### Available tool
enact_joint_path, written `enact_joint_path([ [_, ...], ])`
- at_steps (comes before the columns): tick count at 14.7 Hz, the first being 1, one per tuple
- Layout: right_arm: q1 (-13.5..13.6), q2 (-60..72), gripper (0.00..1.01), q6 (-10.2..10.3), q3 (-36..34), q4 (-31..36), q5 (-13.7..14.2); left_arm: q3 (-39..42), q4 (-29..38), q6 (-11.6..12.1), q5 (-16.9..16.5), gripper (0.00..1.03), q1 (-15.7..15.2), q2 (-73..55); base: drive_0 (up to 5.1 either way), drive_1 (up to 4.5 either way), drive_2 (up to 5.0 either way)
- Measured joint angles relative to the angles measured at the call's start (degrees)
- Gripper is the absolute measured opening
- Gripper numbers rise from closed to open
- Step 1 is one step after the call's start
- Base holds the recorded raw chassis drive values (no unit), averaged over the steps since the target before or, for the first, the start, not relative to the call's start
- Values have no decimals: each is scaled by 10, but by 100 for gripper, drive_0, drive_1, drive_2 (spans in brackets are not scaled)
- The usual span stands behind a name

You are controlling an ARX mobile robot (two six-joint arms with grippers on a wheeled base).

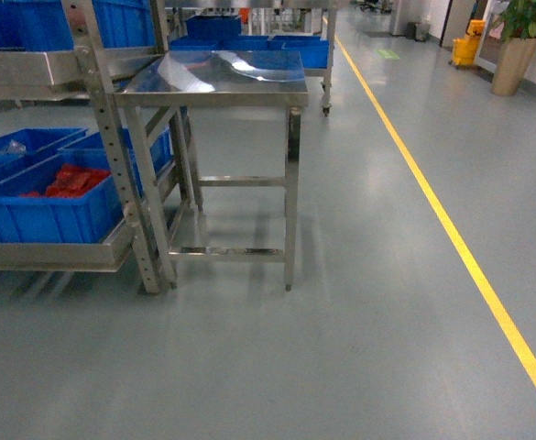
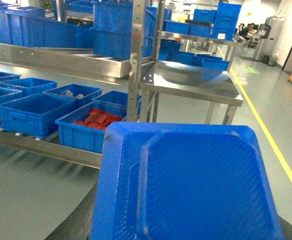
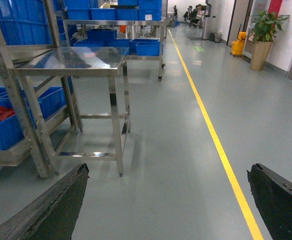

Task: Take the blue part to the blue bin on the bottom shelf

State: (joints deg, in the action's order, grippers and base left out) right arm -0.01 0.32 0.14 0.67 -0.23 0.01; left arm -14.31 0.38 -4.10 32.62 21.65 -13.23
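Grey floor [image 1: 341, 348]; yellow line [image 1: 451, 229] beside steel table [image 1: 217, 78].

One steel table [image 1: 214, 78] stands beside one rack upright [image 1: 112, 147]. On the bottom shelf [image 2: 46, 147] the left wrist view shows seven blue bins: one holding red parts [image 2: 97, 119], one with pale contents [image 2: 72, 93], and five others whose contents cannot be made out, among them the nearest bin [image 2: 35, 114]. One blue tray [image 2: 185, 185] fills the foreground of that view. One yellow floor line [image 1: 451, 229] crosses the floor. One potted plant [image 3: 263, 37] and one yellow mop bucket [image 3: 238, 44] stand at the far wall. Two dark gripper fingers [image 3: 56, 205] frame the right wrist view, spread wide apart.
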Motion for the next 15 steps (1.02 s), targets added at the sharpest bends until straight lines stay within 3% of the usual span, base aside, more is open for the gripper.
enact_joint_path([
  [15,0,0,98,0,0,-2,0,0,1,0,-1,43,0,0,2,412,-408],
])
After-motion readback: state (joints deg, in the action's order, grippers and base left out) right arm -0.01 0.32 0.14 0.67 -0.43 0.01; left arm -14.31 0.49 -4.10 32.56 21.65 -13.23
